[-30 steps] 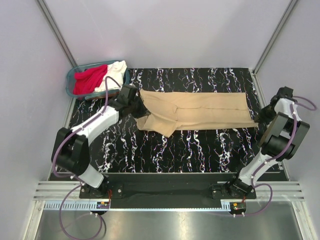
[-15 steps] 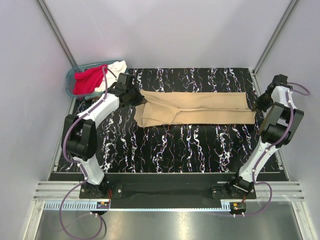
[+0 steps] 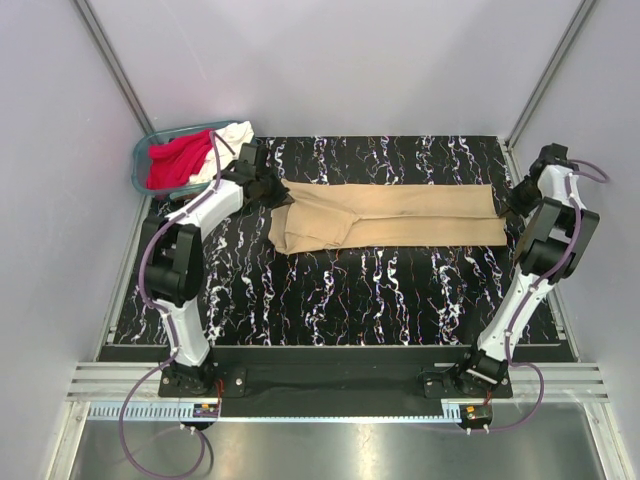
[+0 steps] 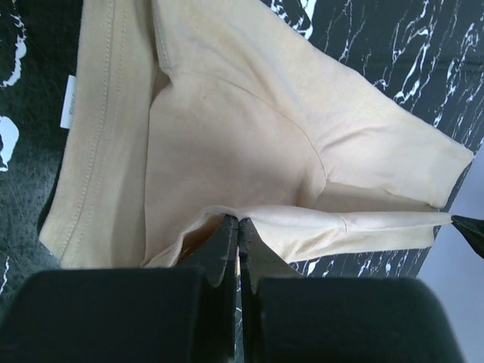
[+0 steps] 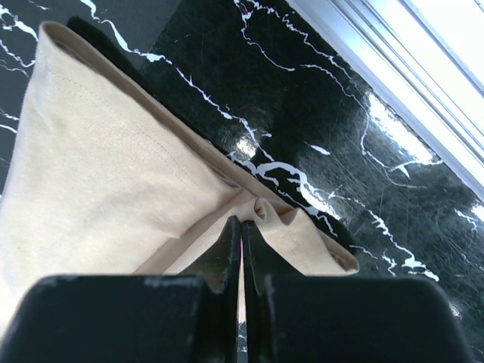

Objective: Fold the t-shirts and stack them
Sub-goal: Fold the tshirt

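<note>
The tan t-shirt [image 3: 400,213] lies as a long band across the back of the black marbled table [image 3: 380,295], with a bunched lump at its left end. My left gripper [image 3: 281,196] is shut on the shirt's left end; the left wrist view shows its jaws [image 4: 239,224] pinching a fold of tan cloth [image 4: 227,113]. My right gripper [image 3: 512,208] is shut on the right end; its jaws [image 5: 240,224] pinch the hem [image 5: 113,174]. The red t-shirt [image 3: 178,160] and the white t-shirt [image 3: 233,135] lie crumpled in the basket.
The teal basket [image 3: 140,165] stands at the back left corner, just behind my left arm. Metal frame posts rise at both back corners. The table's right edge and an aluminium rail [image 5: 408,68] run close to my right gripper.
Both grippers have moved toward the back of the table with the tan shirt held. The shirt's sagging left part has drawn up, and the band now lies straighter and narrower.
</note>
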Tool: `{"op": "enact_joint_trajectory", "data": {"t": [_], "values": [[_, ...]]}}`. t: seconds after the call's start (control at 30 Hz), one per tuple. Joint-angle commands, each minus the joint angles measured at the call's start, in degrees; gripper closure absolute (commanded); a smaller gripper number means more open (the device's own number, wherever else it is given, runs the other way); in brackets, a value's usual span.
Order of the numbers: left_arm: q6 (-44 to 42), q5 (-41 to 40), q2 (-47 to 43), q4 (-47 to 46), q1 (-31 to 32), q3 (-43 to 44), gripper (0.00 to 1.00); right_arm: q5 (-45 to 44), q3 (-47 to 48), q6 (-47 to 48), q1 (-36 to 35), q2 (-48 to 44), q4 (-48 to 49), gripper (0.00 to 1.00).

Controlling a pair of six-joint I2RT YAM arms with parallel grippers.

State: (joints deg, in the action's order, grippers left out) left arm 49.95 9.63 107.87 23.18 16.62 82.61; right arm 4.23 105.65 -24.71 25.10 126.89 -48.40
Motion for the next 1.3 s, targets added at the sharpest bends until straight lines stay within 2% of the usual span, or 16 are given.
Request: {"op": "enact_joint_trajectory", "data": {"t": [0.0, 0.3, 0.4, 0.47, 0.53, 0.57, 0.6, 0.7, 0.73, 0.83, 0.9, 1.13, 1.27], "values": [[0.76, 0.04, 0.93, -0.94, -0.71, 3.08, 1.0, 0.43, 3.25, 1.33, 0.03, 1.43, -0.99, 0.98], [1.2, 0.3, 4.8, -0.86, -0.71, 5.98, 1.0, 0.78, 5.45, 1.77, -0.05, 3.98, -1.69, 0.94], [0.58, -0.48, 5.68, -0.86, -0.71, 6.69, 1.0, 0.69, 6.5, 2.03, -0.14, 4.77, -2.05, 0.87], [-1.17, -1.19, 6.38, -0.85, -0.71, 7.73, 1.0, 0.25, 7.82, 2.3, -0.14, 5.21, -2.66, 0.77], [-5.37, -3.11, 7.34, 0.54, -0.63, 10.19, 0.98, 0.17, 9.48, 2.47, -0.14, 5.82, -3.63, 0.73], [-6.96, -3.56, 7.61, 1.16, -0.54, 11.07, 0.94, 0.08, 10.1, 2.47, -0.23, 5.82, -4.5, 0.69], [-9.06, -4.26, 7.96, 4.12, -0.45, 12.56, 0.8, -0.1, 10.63, 2.65, -0.32, 5.65, -5.03, 0.67], [-17.15, -8.83, 8.23, 12.21, 0.43, 19.16, 0.69, -1.15, 12.21, 3.09, -0.49, 4.51, -6.96, 0.54], [-20.22, -11.1, 6.14, 13.11, 0.69, 19.08, 0.59, -1.59, 12.3, 3.35, -0.58, 3.29, -7.32, 0.52], [-22.79, -11.04, -0.18, 14.52, 0.78, 13.14, 0.47, -1.51, 10.29, 3.44, -0.93, -0.13, -7.76, 0.39], [-23.49, -9.9, -3.97, 14.35, 0.87, 8.56, 0.45, -1.42, 8.62, 3.79, -1.28, -2.16, -7.67, 0.34], [-25.08, 3.01, -14.53, 8.65, 0.78, -11.3, 0.46, 6.04, -6.84, 1.51, -3.13, -13.06, -2.59, 0.3], [-24.03, 6.28, -12.0, 5.83, 0.78, -13.53, 0.43, 11.23, -14.22, -0.07, -4.36, -16.58, 1.11, 0.28]]}}
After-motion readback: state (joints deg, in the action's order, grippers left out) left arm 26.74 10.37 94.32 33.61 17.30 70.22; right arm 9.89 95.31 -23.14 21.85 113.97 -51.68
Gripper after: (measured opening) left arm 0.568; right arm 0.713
